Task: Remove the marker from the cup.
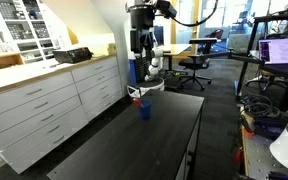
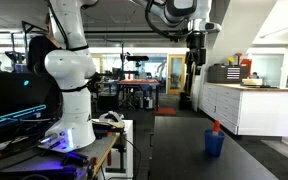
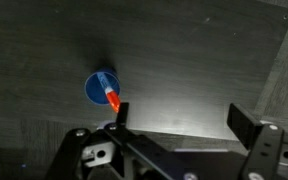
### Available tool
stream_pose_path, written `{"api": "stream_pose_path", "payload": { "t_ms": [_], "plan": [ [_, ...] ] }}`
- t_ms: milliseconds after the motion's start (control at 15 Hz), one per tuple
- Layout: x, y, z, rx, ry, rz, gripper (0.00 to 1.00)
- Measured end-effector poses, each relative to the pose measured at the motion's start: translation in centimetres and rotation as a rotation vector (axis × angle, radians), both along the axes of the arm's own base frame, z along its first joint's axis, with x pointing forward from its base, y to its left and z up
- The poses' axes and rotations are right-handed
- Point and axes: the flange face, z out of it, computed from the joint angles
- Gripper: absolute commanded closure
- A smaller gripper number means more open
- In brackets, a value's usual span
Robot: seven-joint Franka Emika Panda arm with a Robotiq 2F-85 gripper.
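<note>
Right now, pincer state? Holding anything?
Pincer: open, holding nothing. The marker sits in the blue cup.

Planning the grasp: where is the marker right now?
In the wrist view the marker sits in the blue cup, left of centre on the dark tabletop.

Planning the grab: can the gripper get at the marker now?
Probably yes: the open gripper hangs above, the marker sticks out of the cup, and nothing stands between them.
</note>
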Motion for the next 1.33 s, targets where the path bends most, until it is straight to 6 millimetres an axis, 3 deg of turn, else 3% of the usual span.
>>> {"api": "stream_pose_path", "payload": {
  "t_ms": [267,533,933,1333],
  "plan": [
    [2.0,-0.5,0.0,0.002,-0.028,0.031,0.0],
    [3.5,-1.8,-1.2,0.002,-0.031,0.036,0.0],
    [4.3,-4.1,-3.7,0.001,0.002,0.047,0.0],
    [4.6,-4.6,-5.8,0.002,0.036,0.076,0.0]
  ]
}}
